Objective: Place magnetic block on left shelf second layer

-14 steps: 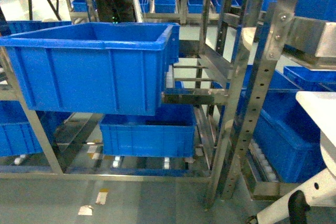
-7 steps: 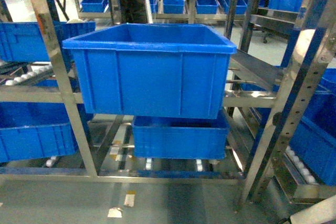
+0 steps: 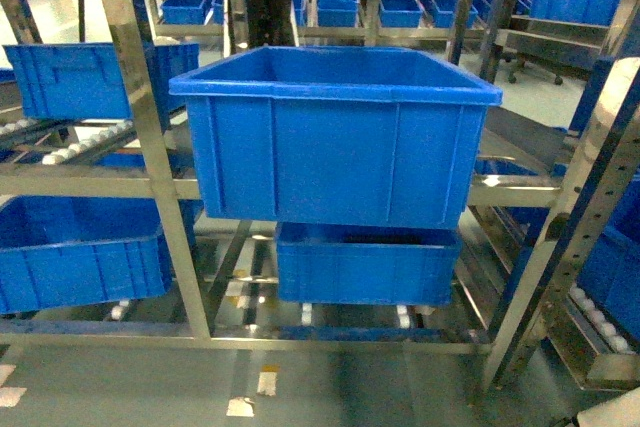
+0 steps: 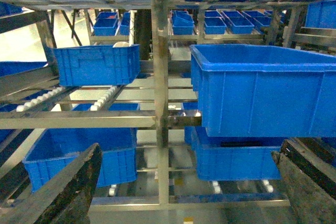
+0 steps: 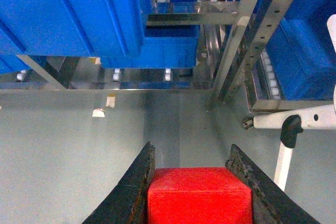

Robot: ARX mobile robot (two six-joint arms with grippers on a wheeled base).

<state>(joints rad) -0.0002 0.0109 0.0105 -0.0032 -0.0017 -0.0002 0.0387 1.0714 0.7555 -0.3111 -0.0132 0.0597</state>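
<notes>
The magnetic block point(image 5: 199, 196) is a red cube held between the dark fingers of my right gripper point(image 5: 191, 148), above the grey floor in front of the rack. The left shelf second layer point(image 3: 512, 190) is a steel tier carrying a large blue crate point(image 3: 340, 137). It fills the middle of the head view, and the same crate point(image 4: 262, 87) shows at right in the left wrist view. My left gripper point(image 4: 188, 152) is open with nothing between its fingers, facing a steel post point(image 4: 160, 77). Neither gripper shows in the head view.
A lower blue crate point(image 3: 365, 262) sits on rollers under the big one. Another bay at left holds more blue crates point(image 3: 80, 247). Slanted steel posts point(image 3: 570, 247) stand at right. A white frame leg with a black fitting point(image 5: 291, 124) stands by the right gripper.
The head view has swung left: the rack and big crate slid from the left to the middle of the picture, and the white tabletop at right left the view.
</notes>
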